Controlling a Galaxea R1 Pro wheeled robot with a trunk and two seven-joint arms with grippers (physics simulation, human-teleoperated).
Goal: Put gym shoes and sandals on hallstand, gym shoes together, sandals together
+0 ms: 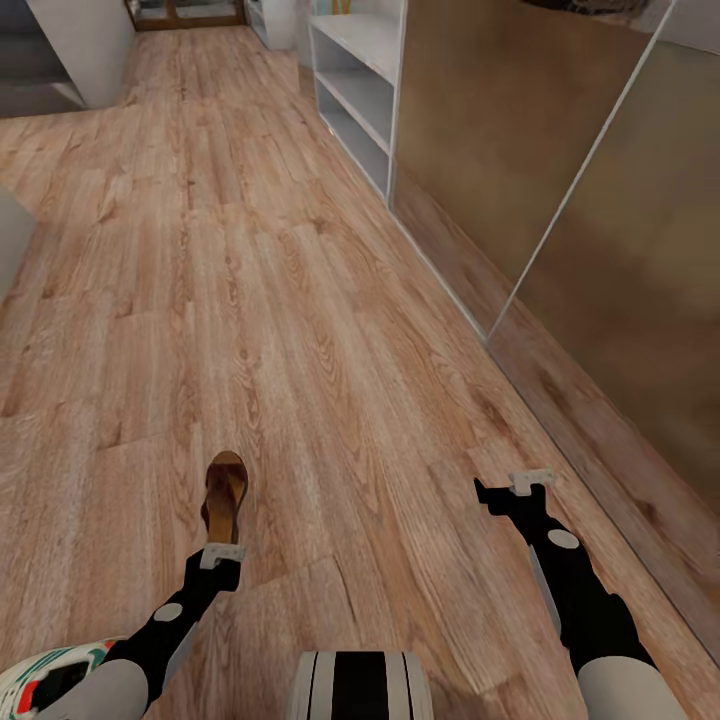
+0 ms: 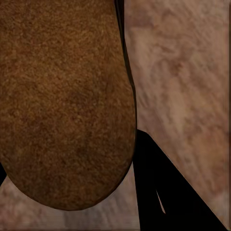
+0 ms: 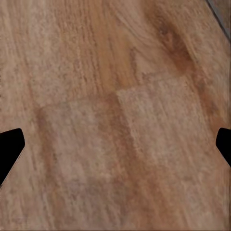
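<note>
Where the left hand reaches forward over the corridor floor, one sandal is seen, held at the fingertips with its brown insole facing up. From the left wrist view, that sandal is shown very close as a rounded brown suede-like surface, with a dark finger beside it; the left hand is closed on the sandal. One gym shoe is counted as well, white with green and red accents, seen at the lower left corner beside the left arm. The right hand is held above bare flooring, well apart from the sandal; in the right wrist view its two dark fingertips are spread wide with nothing between them but wood planks. One pale grey hallstand with open shelf tiers is seen farther down the corridor against the right-hand wall. No brand, label or legible writing is made out on any item.
</note>
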